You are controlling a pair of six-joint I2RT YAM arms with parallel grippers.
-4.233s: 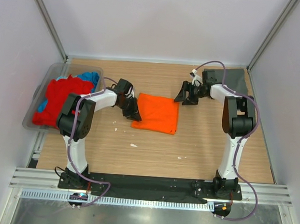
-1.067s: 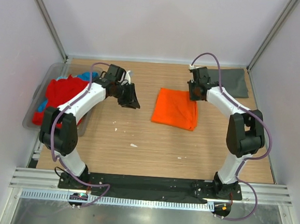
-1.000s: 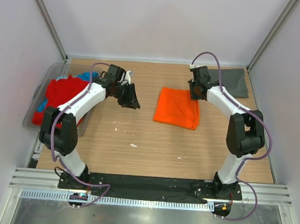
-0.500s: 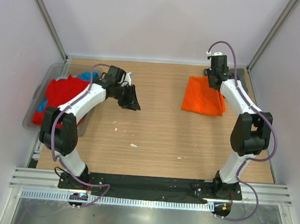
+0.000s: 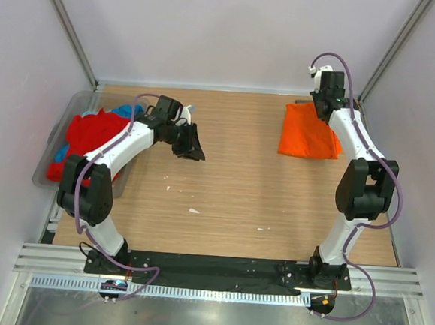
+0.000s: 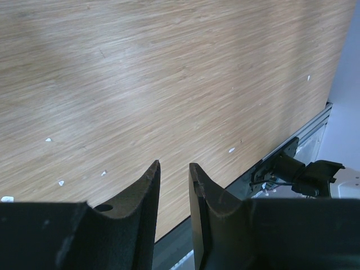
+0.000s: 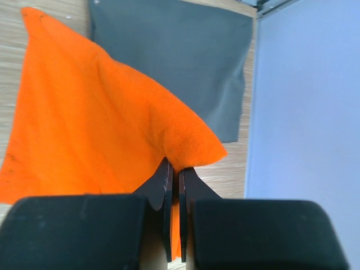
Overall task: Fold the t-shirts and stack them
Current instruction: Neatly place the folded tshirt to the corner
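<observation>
Table: near and middle boards bare, giving wide room to move.
Left hand: fingers partly apart, holding nothing, above the wood left of centre.
Tub, left edge: red t-shirt and blue t-shirt, unfolded.
Right hand: clamped on the edge of the folded orange t-shirt in the far right corner, over the dark grey t-shirt, apparently for stacking; walls close.
</observation>
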